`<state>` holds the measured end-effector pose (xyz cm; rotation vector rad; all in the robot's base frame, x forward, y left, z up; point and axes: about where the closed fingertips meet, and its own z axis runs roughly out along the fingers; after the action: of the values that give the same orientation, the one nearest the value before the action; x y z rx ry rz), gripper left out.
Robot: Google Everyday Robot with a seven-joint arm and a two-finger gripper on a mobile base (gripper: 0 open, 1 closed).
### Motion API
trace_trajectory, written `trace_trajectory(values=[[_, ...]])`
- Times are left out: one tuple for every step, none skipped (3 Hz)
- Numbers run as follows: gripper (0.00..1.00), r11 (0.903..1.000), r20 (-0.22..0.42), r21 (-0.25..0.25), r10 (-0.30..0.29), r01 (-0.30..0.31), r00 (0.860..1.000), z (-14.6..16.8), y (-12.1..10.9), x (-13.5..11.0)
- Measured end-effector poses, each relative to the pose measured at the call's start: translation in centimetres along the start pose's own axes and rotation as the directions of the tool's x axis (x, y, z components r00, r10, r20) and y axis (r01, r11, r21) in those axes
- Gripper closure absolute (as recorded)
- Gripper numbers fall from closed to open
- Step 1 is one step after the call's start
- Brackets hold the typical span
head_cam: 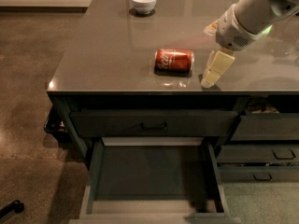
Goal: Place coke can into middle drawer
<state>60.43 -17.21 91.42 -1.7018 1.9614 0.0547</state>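
Note:
The coke can (174, 60) lies on its side on the grey countertop (107, 55), near the front edge. My gripper (210, 78) hangs from the arm that comes in from the upper right. It points down at the counter just to the right of the can, a short gap away, and holds nothing. The middle drawer (154, 176) is pulled out below the counter front, and its dark floor is bare.
A white bowl (143, 2) stands at the back of the counter. A shut drawer front with a black handle (154, 125) sits above the open drawer. Narrower drawers (266, 157) are at the right. Brown floor lies to the left.

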Motion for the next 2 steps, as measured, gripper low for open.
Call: trace_trajectory(values=[[0.0,0.9991,0.036,0.013,-0.041,0.041,0.999,1.9,-3.6,-0.7],[0.0,0.9988,0.103,-0.001,-0.048,0.048,0.994,4.3,-6.5,-0.8]])
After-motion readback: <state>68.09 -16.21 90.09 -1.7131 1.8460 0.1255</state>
